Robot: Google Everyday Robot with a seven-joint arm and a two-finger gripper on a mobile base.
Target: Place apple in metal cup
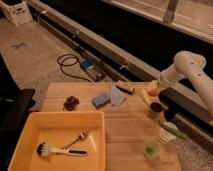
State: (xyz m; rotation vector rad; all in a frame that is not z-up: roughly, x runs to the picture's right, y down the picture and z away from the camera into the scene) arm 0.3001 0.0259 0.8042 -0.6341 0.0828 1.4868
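arm (192,70): white, smooth rounded shell, thick tubular links
elbow: bulbous white joint housing, top right of camera view
forearm: white, tapers toward wrist, darker grey seam at wrist end
lower link: white, runs off right edge
gripper (154,89): at arm tip, over far right side of table; pale body, small, detail too blurred to read
cables/screws/markings: cannot tell
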